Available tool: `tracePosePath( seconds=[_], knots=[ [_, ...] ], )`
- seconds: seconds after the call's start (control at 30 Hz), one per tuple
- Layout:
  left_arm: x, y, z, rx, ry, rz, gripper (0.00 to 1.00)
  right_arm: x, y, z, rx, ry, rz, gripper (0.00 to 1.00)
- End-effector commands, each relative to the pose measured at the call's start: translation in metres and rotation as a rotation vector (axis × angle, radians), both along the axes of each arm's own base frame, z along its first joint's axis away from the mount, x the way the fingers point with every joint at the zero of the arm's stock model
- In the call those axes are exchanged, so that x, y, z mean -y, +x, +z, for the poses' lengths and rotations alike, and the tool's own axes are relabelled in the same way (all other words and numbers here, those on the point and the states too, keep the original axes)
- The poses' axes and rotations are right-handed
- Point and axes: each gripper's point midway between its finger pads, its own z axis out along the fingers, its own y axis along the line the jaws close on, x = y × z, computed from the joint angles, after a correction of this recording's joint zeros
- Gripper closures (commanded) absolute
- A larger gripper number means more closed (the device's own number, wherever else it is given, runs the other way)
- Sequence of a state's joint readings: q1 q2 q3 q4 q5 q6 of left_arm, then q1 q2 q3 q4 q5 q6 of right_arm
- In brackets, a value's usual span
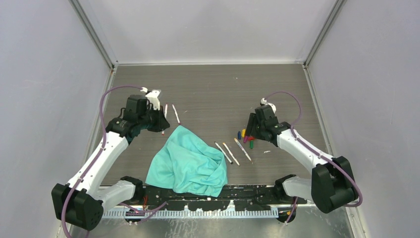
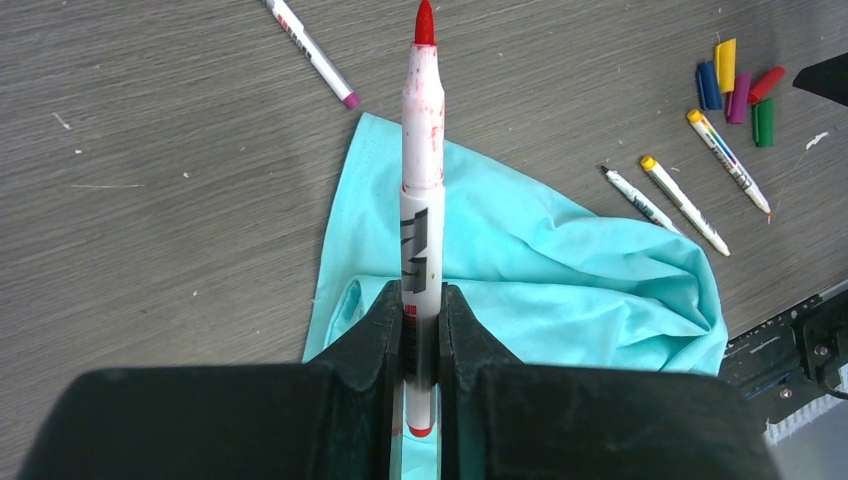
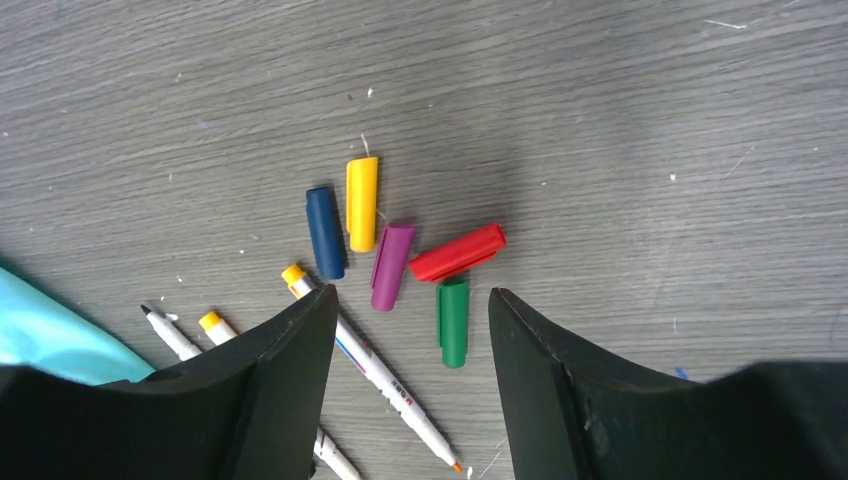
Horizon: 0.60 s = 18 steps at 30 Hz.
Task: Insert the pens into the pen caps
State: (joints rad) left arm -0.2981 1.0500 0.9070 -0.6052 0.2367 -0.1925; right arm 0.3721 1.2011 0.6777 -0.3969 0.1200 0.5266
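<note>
My left gripper (image 2: 421,300) is shut on a white pen with a red tip (image 2: 422,170), held above the table at the left (image 1: 161,119). A purple-tipped pen (image 2: 312,55) lies beyond it. Three more pens (image 1: 231,153) lie side by side right of the cloth. Five caps lie in a cluster: blue (image 3: 325,232), yellow (image 3: 361,203), purple (image 3: 391,265), red (image 3: 457,252) and green (image 3: 453,320). My right gripper (image 3: 412,300) is open and empty just above the caps, with the green cap between its fingers. An orange-tipped pen (image 3: 375,370) passes under its left finger.
A crumpled teal cloth (image 1: 190,161) lies at the table's near middle, under my left gripper in the left wrist view (image 2: 560,260). Grey walls enclose the table on three sides. A black rail (image 1: 218,193) runs along the near edge.
</note>
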Motion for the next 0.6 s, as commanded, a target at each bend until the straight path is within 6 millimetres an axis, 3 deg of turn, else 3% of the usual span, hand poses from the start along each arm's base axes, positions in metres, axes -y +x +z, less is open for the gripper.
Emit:
tracePosePath(
  seconds=[0.0,0.3,0.57],
  knots=[
    [-0.002,0.008,0.022,0.080,0.000,0.003,1.00,-0.005,0.019,0.008,0.060,0.029,0.033,0.39],
    [-0.003,0.008,0.022,0.079,0.007,0.006,1.00,-0.011,0.043,-0.003,0.045,0.081,0.078,0.47],
    [-0.005,0.008,0.021,0.082,0.019,0.012,1.00,-0.010,0.038,-0.017,0.001,0.091,0.070,0.44]
  ],
)
